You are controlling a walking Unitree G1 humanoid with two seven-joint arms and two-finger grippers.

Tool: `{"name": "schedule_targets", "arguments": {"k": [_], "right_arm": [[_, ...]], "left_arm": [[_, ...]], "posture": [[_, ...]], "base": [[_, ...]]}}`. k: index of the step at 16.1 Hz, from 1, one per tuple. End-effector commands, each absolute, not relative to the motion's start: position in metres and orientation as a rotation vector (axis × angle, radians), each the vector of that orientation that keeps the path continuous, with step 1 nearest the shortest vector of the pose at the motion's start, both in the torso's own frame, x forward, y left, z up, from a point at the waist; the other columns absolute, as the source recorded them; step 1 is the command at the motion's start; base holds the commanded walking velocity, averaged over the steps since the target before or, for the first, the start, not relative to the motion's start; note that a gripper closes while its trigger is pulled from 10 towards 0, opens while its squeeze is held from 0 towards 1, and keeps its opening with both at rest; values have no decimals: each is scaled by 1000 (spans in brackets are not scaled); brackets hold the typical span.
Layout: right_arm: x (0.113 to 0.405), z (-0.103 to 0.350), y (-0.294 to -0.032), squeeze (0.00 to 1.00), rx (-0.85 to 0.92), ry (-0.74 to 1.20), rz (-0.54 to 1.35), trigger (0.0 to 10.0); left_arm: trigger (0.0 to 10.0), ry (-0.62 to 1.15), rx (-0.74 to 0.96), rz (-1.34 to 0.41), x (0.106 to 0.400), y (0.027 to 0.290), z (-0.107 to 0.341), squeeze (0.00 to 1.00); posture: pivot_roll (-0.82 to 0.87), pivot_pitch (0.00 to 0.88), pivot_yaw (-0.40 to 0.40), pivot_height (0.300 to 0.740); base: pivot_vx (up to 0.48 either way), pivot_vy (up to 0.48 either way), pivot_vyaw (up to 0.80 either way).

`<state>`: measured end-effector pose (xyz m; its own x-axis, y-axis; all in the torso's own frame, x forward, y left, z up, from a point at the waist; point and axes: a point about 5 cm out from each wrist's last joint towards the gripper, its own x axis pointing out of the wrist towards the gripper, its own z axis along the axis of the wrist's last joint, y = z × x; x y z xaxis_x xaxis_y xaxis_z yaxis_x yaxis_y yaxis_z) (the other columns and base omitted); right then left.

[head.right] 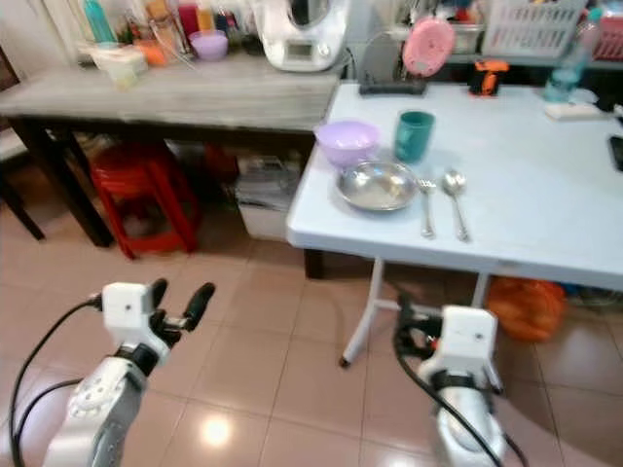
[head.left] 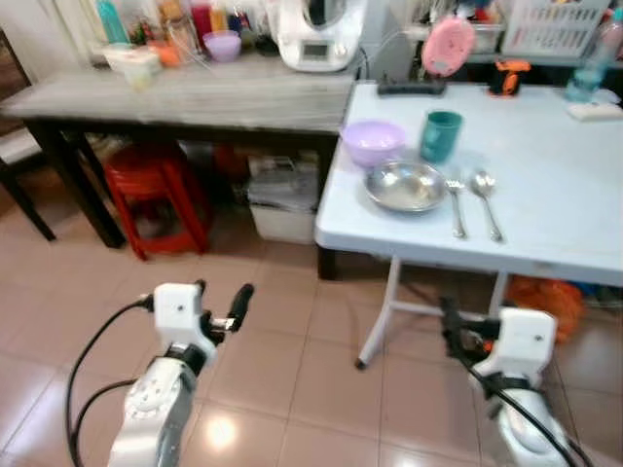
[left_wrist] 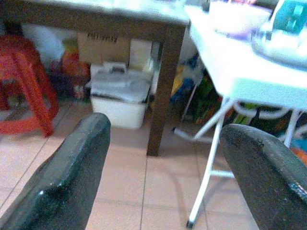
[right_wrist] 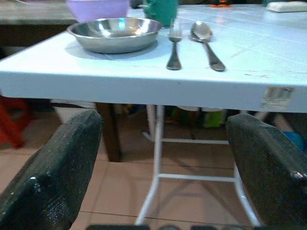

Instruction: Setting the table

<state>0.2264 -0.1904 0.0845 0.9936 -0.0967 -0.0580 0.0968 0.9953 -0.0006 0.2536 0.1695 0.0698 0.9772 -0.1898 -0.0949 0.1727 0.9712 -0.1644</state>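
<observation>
The white folding counter (head.left: 545, 185) stood ahead and to the robot's right, and the place setting sat near its front left corner. A shallow round steel dish (head.left: 405, 185) lay closest to the edge, with a lilac plastic bowl (head.left: 373, 141) just behind it and a teal cup (head.left: 441, 134) upright beside that bowl. Right of the dish, a steel fork (head.left: 456, 206) and a steel spoon (head.left: 485, 200) lay side by side, near each other but apart, handles toward the robot.

Both arms were low, over the pinkish tiled floor (head.left: 292, 370) in front of the counter. The left tool (head.left: 222, 304) hung released, its two black fingers (left_wrist: 72, 177) spread wide and holding nothing, facing the dark wooden counter (head.left: 195, 97) and a red plastic stool (head.left: 156, 195) beneath it. A white lidded storage box (left_wrist: 120, 98) sat under there too. The right tool (right_wrist: 158, 167) was also released and empty, fingers (right_wrist: 53, 172) well apart, level with the white counter's front edge, so the dish, fork and spoon showed just above it.

At the back, a pink round object (head.left: 448, 45) leaned upright; it was too blurred to identify, possibly a mirror or small fan. A white kitchen appliance (head.left: 316, 34) stood on the wooden counter.
</observation>
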Motion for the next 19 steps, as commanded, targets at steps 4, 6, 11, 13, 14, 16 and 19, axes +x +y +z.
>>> {"name": "schedule_targets", "arguments": {"k": [4, 6, 11, 13, 14, 16, 19], "right_arm": [[228, 91, -190, 0, -32, 23, -92, 10000], [229, 96, -191, 0, -54, 0, -103, 10000], [229, 100, -193, 0, -66, -18, -116, 10000], [230, 111, -194, 0, -93, -67, -132, 10000], [231, 117, -194, 0, -96, -91, -135, 10000], [232, 129, -193, 0, -88, -131, -138, 10000], [232, 136, -189, 0, -94, -154, -118, 10000]], "left_arm": [[10000, 62, -200, -234, 255, 168, 79, 0], [10000, 48, -217, -267, 254, 164, 82, 0], [10000, 26, -241, -307, 255, 160, 86, 0], [10000, 9, -255, -324, 255, 157, 90, 0], [10000, 1, -251, -326, 255, 157, 91, 0], [10000, -30, -252, -309, 256, 158, 98, 0], [10000, -55, -244, -295, 258, 160, 104, 0]], "posture": [[-50, 24, 96, 740], [-50, 23, 96, 740], [-57, 27, 96, 740], [-60, 31, 93, 740], [-60, 31, 93, 740], [-65, 39, 92, 740], [-65, 42, 89, 740]], "base": [[0, 0, 0], [0, 0, 0], [250, 0, 0], [424, 0, 0], [424, 0, 0], [424, 0, 0], [429, 0, 0]]}}
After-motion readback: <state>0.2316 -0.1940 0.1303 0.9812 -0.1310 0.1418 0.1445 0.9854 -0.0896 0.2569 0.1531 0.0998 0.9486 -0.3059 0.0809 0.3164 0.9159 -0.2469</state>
